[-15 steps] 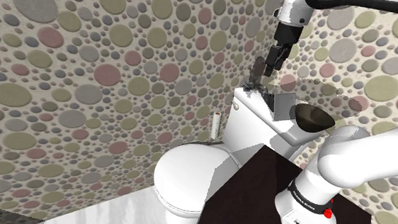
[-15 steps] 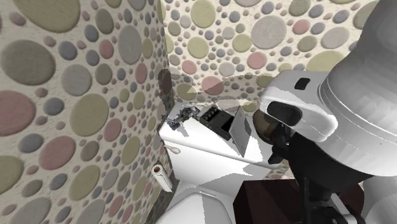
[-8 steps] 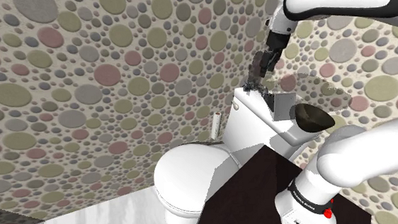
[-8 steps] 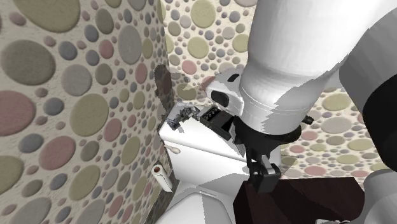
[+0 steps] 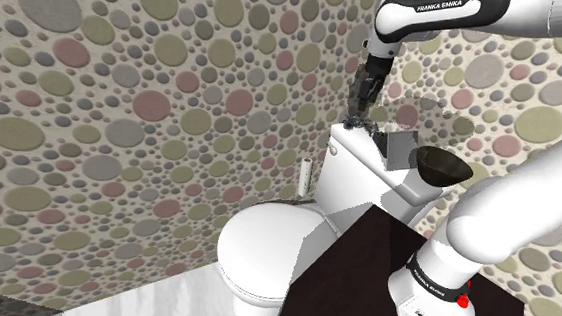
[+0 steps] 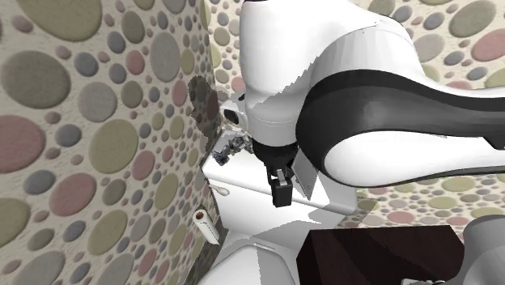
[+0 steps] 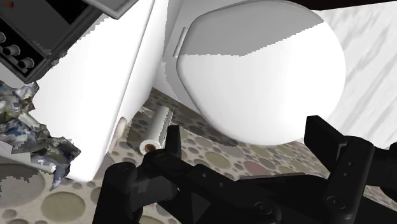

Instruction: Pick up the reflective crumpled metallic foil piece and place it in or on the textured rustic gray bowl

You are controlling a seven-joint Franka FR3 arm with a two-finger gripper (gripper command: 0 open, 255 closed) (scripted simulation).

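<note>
Silver-grey and crumpled, the foil piece (image 5: 359,125) lies at the far end of the white toilet tank (image 5: 355,177) lid, close to the spotted wall, with nothing gripping it. Just beside it sits a dark box (image 5: 399,147). Past the box, at the tank's near end, stands the dark bowl (image 5: 440,164). The gripper (image 5: 363,97) hangs just above the foil, jaws apart and empty.

Risks, as I judge them:
- The foil rests at the lid's edge. A descent off-line could nudge it over, down toward the paper roll (image 7: 153,130).
- A finger may strike the box, which sits tight against the foil.
- Crumpled foil is light and may crush or slip from a shallow pinch.

In the wrist view the foil (image 7: 28,127) lies off to one side of the spread fingers (image 7: 173,146), not between them; the shoulder view hides that offset. The shoulder view, in turn, lays out the route over the box to the bowl. In the second exterior view the arm's white link stands before much of the tank, leaving the foil (image 6: 229,147) clear.
</note>
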